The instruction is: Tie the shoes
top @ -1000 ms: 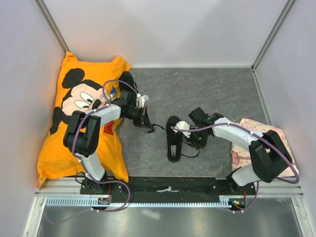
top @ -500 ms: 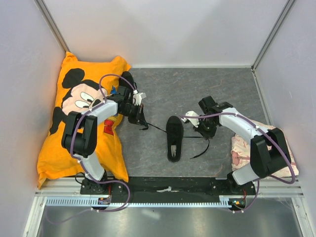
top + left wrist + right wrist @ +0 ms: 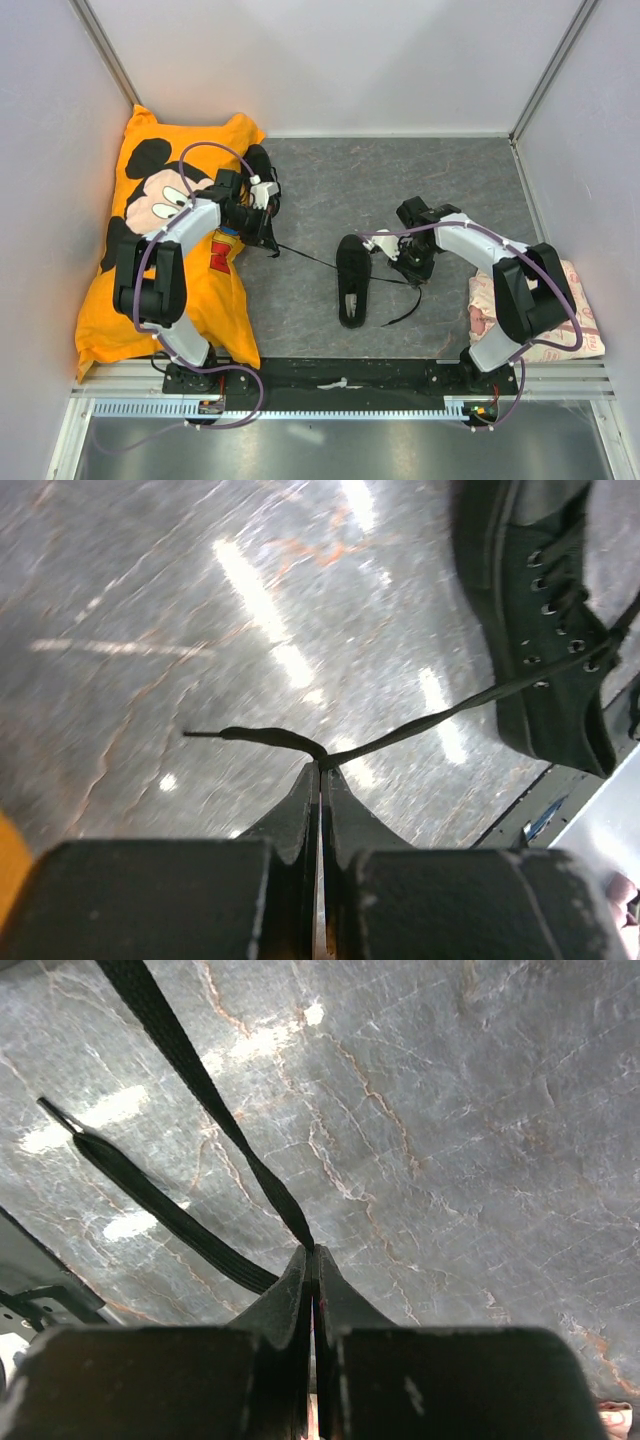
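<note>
One black shoe lies on the grey mat between my arms, toe toward the far edge; the left wrist view catches it too. My left gripper is shut on a thin black lace that runs taut to the eyelets, its loose tip sticking out to the side. My right gripper is shut on the other lace, whose tail trails on the mat. A second black shoe sits by the pillow, partly behind my left arm.
The orange Mickey Mouse pillow fills the left side, under my left arm. A pink patterned cloth lies at the right edge beneath my right arm. White walls close in the mat on three sides.
My left gripper has drawn its lace up and left toward the pillow, pulling it taut. My right gripper has moved right, off the shoe, with the other lace.
</note>
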Robot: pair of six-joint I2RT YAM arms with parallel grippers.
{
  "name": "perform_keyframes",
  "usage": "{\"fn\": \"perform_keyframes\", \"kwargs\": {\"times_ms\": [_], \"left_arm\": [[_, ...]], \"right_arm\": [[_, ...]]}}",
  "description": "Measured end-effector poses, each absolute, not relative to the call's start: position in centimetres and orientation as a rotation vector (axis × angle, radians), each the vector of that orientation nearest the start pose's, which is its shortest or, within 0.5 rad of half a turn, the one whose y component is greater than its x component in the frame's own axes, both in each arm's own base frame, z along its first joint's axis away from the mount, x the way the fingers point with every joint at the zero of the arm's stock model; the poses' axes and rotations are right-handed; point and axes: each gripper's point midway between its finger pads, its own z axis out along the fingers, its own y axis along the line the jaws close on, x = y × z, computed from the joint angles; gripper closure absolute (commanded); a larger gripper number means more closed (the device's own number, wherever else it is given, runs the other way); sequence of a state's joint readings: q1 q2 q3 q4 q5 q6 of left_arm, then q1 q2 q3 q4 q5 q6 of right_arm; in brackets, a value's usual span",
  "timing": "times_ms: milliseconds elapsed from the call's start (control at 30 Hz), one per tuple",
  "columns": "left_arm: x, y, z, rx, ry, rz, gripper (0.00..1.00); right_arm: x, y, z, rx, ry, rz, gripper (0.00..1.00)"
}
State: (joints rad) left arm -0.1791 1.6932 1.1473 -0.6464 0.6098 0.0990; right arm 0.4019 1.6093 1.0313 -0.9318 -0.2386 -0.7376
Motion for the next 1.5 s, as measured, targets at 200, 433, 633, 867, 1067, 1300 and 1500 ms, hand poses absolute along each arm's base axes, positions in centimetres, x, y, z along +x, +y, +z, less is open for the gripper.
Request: {"fn": "perform_keyframes", "kwargs": {"times_ms": [200,433,633,867,1067,1300,1500], "left_arm": [[31.2,-14.5,7.5,0.509,2.653,-0.808,0.98],[30.8,-13.7,6.7,0.476,2.685,-0.792,0.99],[29.8,-13.6,5.7,0.468,2.721,-0.809,0.99],[29.9,-14.3,4.6,0.484,2.73,-0.834,0.99],[30.1,-14.6,3.5,0.498,2.741,-0.839,0.7],[31.0,-14.4,5.2,0.602,2.644,-0.795,0.48],[31.2,-14.1,8.0,0.718,2.507,-0.739,0.44]], "right_arm": [[23.1,11.0,3.8,-1.653,2.536,0.313,1.0],[23.2,10.5,3.3,-1.668,2.545,0.297,1.0],[23.4,10.2,3.0,-1.658,2.558,0.292,1.0],[25.4,11.1,1.5,-1.629,2.603,0.301,0.8],[26.2,11.4,1.8,-1.554,2.632,0.297,0.37],[25.6,11.4,3.3,-1.47,2.641,0.298,0.3],[23.9,11.2,3.2,-1.434,2.687,0.333,0.31]]}}
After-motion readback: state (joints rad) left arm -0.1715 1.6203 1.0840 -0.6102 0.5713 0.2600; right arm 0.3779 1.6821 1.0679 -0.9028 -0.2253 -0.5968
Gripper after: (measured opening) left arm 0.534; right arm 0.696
